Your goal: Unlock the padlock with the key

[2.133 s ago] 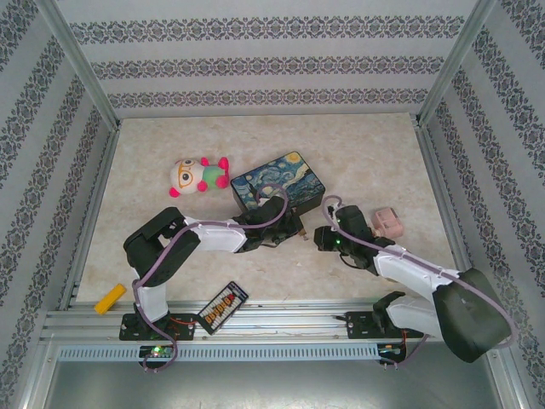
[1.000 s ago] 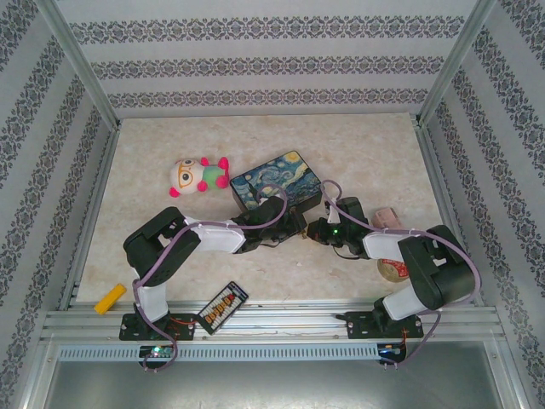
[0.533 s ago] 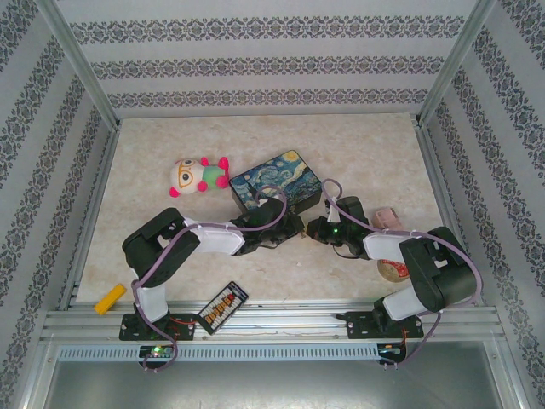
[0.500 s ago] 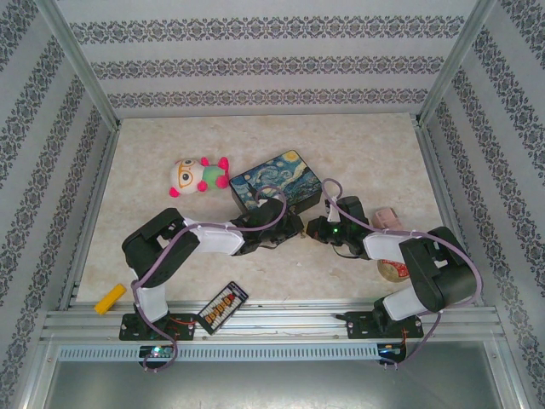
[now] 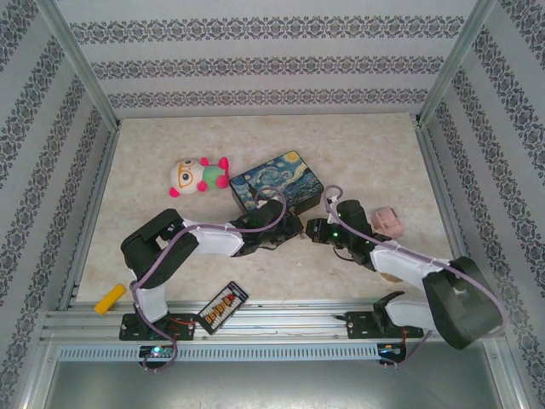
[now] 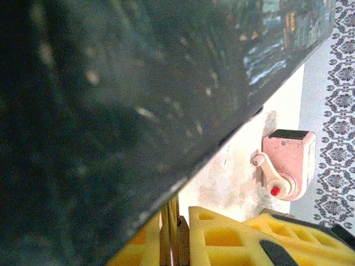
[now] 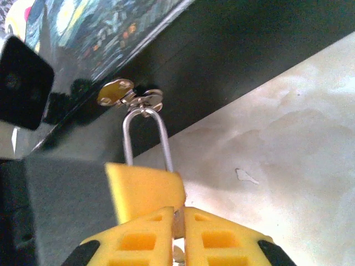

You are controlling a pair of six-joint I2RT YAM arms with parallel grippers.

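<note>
Padlock (image 7: 126, 141) hangs from the hasp (image 7: 145, 101) on the 6 o'clock wall of the painted box (image 5: 277, 183).

Right wrist view:
- Long axis runs 12 to 6.
- The silver shackle loop sits at 12, threaded through the hasp.
- The body points to 6 and is hidden behind a yellow pad.

Left gripper (image 5: 292, 228) sits at 9 of the padlock. In the left wrist view, brass shows beside its fingers (image 6: 138, 246), so it is pinching the padlock body.

Right gripper (image 7: 178, 213) sits at 3 of the padlock in the top view. Its fingers are pressed together on a thin silvery sliver, probably the key (image 7: 177, 250), lying 12 to 6 toward the padlock's underside.

Pink object (image 5: 389, 221) lies at 3 of both grippers.
</note>
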